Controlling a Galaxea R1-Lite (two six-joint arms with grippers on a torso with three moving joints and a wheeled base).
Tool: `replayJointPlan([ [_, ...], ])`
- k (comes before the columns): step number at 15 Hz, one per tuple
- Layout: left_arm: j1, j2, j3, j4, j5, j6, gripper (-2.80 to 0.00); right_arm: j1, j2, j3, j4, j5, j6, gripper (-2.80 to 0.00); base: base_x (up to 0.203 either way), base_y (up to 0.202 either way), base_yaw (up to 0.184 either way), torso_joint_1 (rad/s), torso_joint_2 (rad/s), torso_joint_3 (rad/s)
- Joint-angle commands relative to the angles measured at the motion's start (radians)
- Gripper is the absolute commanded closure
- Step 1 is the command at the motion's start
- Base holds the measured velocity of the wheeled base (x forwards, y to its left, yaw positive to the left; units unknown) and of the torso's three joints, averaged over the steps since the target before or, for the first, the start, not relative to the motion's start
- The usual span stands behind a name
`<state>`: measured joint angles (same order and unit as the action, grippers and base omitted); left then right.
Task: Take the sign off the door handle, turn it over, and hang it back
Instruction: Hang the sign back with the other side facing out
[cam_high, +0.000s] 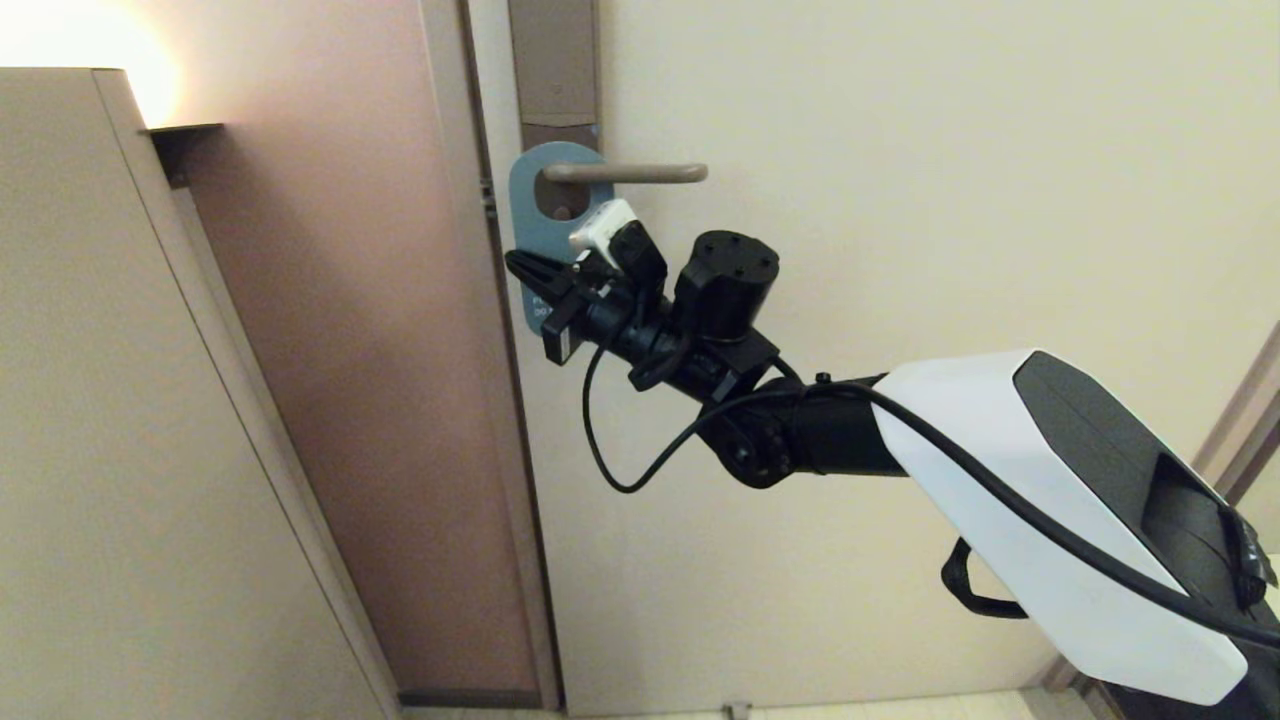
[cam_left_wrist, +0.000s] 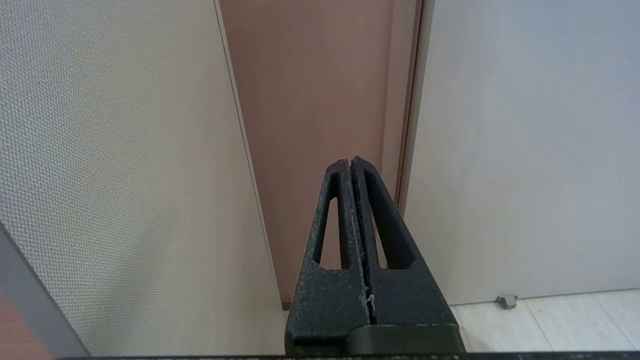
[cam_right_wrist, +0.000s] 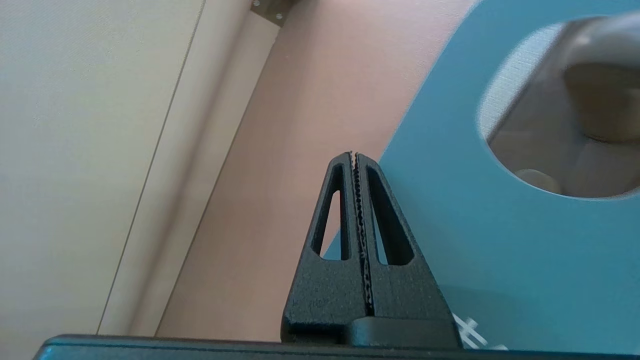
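Jaws of the right gripper are sitting pressed together, empty, beside the blue sign, which is hanging by its hole on the door handle; they need parting to grasp.

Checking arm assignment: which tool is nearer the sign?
Right. The right tool is shut at the sign's edge, just below the handle. The left tool is shut, facing the gap beside the door, with no sign in its view.
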<state>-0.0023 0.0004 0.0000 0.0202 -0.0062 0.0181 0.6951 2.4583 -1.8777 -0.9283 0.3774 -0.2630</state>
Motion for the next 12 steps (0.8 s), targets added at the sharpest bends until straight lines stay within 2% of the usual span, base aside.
replayJointPlan([
  [1,0.000,0.000,0.000,0.001,0.001,0.000,0.00,0.000,-0.015,0.008,-0.005,0.000,0.002,0.00,0.000,0.000,0.000,0.000,0.00,0.000],
  [6,0.001,0.000,0.000,0.000,0.000,0.000,0.00,-0.012,0.003,0.008,0.013,-0.003,0.002,0.00,0.000,0.000,0.000,0.000,0.00,0.000],
  [9,-0.001,0.000,0.000,0.000,0.000,0.000,0.00,-0.014,0.043,-0.018,0.013,-0.038,0.000,0.00,0.000,0.000,0.000,0.000,0.00,0.000],
  [12,0.000,0.000,0.000,0.000,0.000,0.000,0.00,-0.028,0.104,-0.100,0.013,-0.111,-0.001,0.00,0.000,0.000,0.000,0.000,0.00,0.000],
])
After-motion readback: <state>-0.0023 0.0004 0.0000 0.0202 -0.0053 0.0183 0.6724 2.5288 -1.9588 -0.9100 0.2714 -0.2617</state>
